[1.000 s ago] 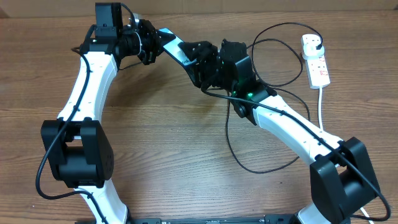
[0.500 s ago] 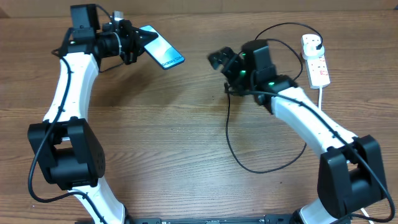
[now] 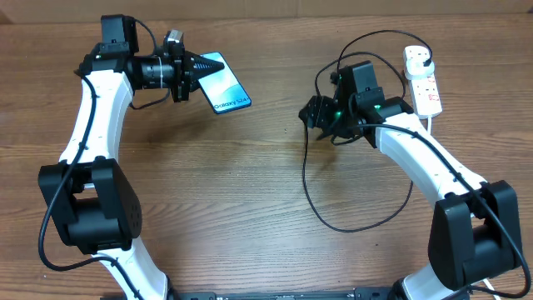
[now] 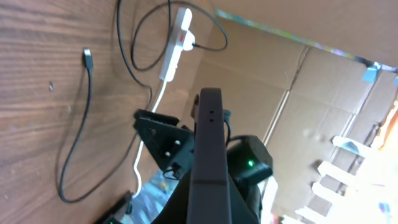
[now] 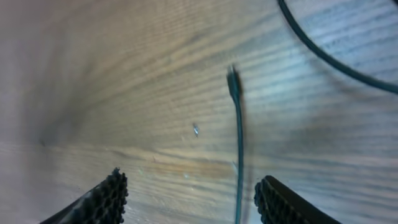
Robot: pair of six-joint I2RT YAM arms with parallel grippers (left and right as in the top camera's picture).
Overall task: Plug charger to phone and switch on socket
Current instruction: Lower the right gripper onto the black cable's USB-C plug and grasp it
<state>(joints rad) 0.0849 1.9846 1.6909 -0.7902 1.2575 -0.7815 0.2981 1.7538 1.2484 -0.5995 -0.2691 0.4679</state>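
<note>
My left gripper [image 3: 191,72] is shut on one end of the phone [image 3: 221,84], holding it in the air at the back left with its blue screen facing up. In the left wrist view the phone [image 4: 210,143] shows edge-on. The charger [image 3: 350,227] loops over the table right of centre, and its plug sits in the socket [image 3: 423,83] at the back right. My right gripper [image 3: 316,113] hangs open low over the charger's connector tip [image 5: 233,81]. The cable runs between the fingers [image 5: 107,198], close to the right one, and nothing is gripped.
The socket's thick white cord [image 3: 430,137] runs from the strip toward the front, beside my right arm. Cardboard boxes [image 4: 323,93] stand beyond the table's far side.
Both grippers, together near the back middle a second ago, have separated. The left swung back left with the phone. The right moved right and dropped over the connector tip lying on the table.
</note>
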